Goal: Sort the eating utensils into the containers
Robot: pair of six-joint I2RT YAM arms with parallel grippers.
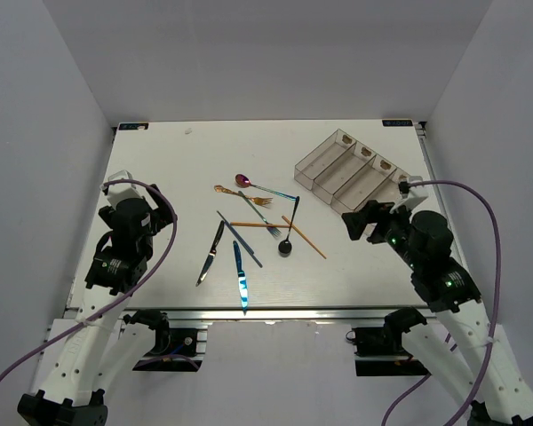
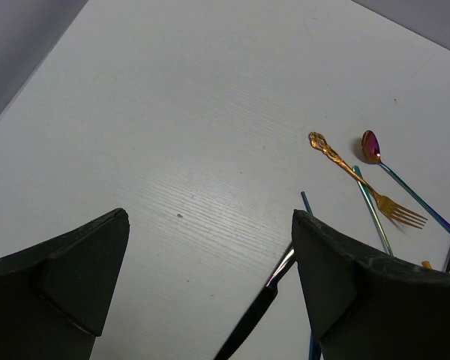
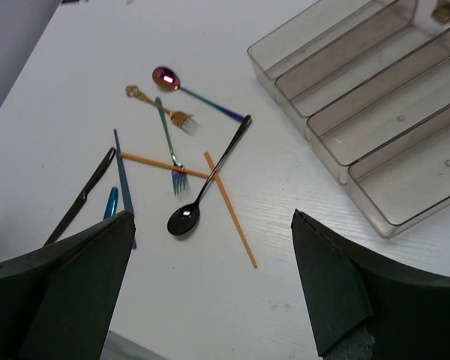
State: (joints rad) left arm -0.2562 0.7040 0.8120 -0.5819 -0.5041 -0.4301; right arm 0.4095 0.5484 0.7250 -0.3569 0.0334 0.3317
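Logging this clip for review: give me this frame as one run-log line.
stage: sorting not begun | left gripper: open, empty | right gripper: open, empty | utensils: scattered on table | tray: no utensils inside

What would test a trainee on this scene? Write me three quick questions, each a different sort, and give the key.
1. True or false: the tray already holds a utensil.
2. Which utensil lies closest to the near edge of the table? A purple spoon; B blue knife; C gold fork.
3. In a few words: what state are the left end effector and the right end effector in?
Key: 1 false, all four compartments are empty; 2 B; 3 both open, holding nothing.
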